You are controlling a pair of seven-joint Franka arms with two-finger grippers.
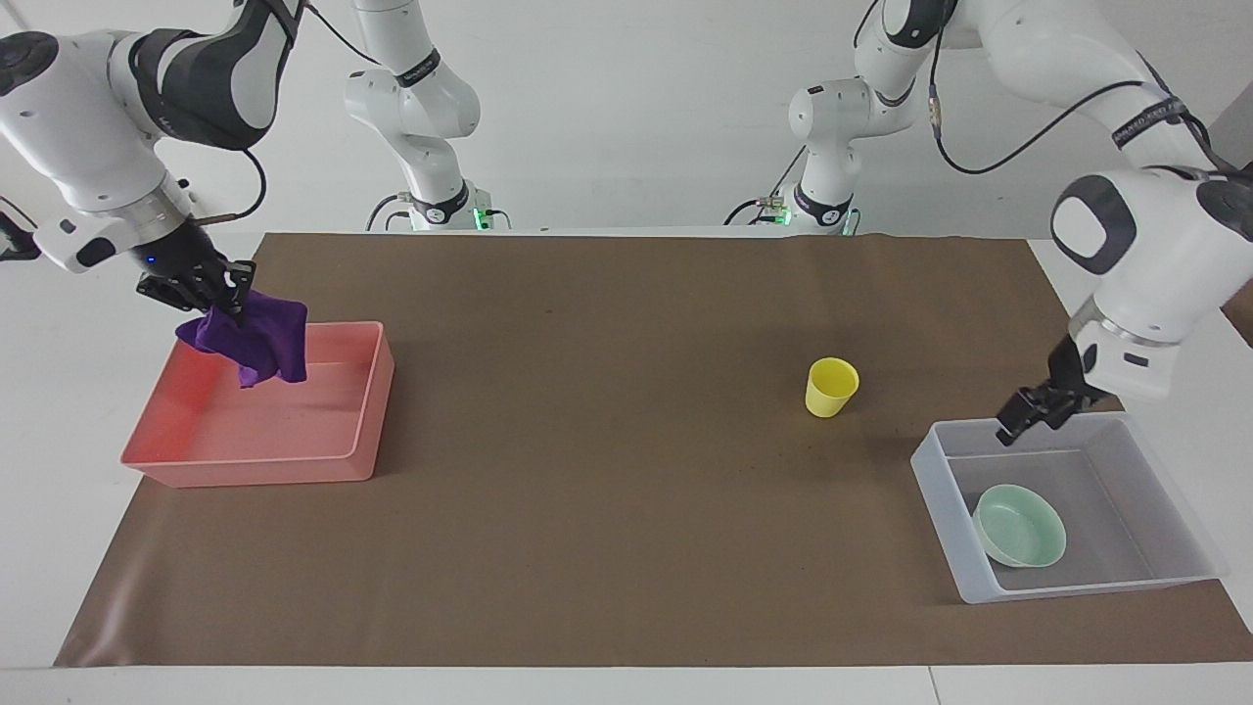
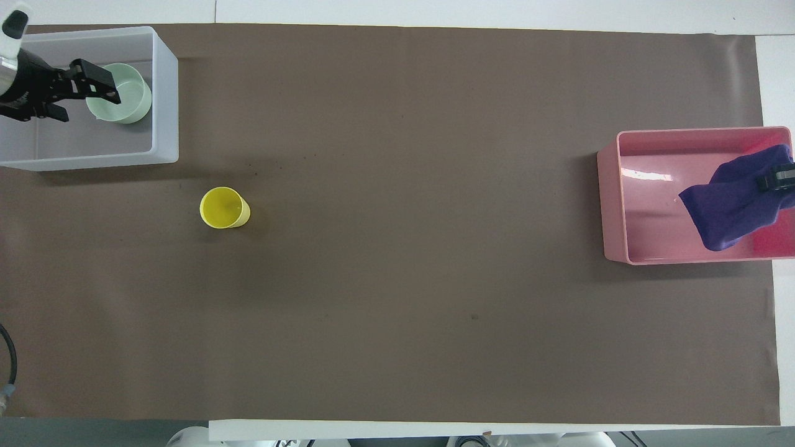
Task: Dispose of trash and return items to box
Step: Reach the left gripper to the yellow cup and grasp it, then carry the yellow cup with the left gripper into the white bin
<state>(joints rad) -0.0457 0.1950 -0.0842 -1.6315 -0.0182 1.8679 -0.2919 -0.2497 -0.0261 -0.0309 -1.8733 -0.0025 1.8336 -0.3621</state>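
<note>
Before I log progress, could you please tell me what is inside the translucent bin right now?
Only the mint-green bowl lies in the translucent bin, released; the open left gripper is above it. The bowl may hide part of the floor.

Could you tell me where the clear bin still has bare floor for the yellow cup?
The green bowl sits at the clear bin's corner farthest from the robots, toward the table's middle. The floor nearer the robots lies bare, though the left gripper hangs open over the bin. The yellow cup stands outside.
</note>
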